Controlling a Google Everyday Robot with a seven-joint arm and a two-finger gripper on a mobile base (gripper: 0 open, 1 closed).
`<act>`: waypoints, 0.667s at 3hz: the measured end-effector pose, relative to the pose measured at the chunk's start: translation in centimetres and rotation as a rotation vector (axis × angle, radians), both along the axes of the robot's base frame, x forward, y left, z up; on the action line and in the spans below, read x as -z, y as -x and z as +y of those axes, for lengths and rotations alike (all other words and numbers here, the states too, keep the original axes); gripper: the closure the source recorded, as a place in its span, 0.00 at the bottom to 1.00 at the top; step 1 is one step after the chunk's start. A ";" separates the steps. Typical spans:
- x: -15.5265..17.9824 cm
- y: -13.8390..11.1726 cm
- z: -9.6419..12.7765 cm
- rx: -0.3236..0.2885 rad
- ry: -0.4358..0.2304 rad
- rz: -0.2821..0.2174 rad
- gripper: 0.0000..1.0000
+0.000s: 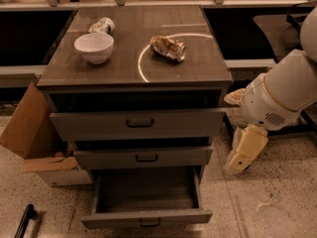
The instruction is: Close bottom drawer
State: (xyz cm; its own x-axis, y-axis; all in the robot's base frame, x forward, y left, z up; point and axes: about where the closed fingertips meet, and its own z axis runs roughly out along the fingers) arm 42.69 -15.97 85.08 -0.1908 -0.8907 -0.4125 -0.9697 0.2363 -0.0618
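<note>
We are watching the approach phase here: the bottom drawer (114, 218) is sitting pulled far out at the foot of the grey cabinet (218, 90), its deep, empty grey box gaping, and nothing is touching it. The end effector (241, 156), a cream, blocky piece on a rounded white arm, is hanging off the cabinet's right side, near the level of the middle drawer (109, 158) and well apart from the target. It is released, not clenched. By my reading the push is not yet begun, so the next move is calling for a drop lower and a swing round in front of that wide, low panel. After that it is asking for a straight press near the small dark bar handle (149, 223), square enough that the box is not skewing on its runners. The middle drawer and the taller top drawer (99, 125) are both standing slightly proud, so the arm is needing to work below them. Up on the smooth, faintly glossy surface (124, 73), a round white bowl (94, 47) and a crumpled metal can (169, 48) are resting. A cardboard box (25, 128) is leaning at the left on the speckled floor (277, 207).
</note>
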 end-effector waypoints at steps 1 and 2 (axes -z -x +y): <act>-0.1 0.0 0.0 -0.001 0.001 -0.001 0.00; 1.1 -0.1 0.1 -0.007 -0.017 0.010 0.00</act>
State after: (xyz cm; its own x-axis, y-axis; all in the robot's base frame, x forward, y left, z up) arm 42.78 -15.84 84.01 -0.1891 -0.8848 -0.4258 -0.9718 0.2309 -0.0483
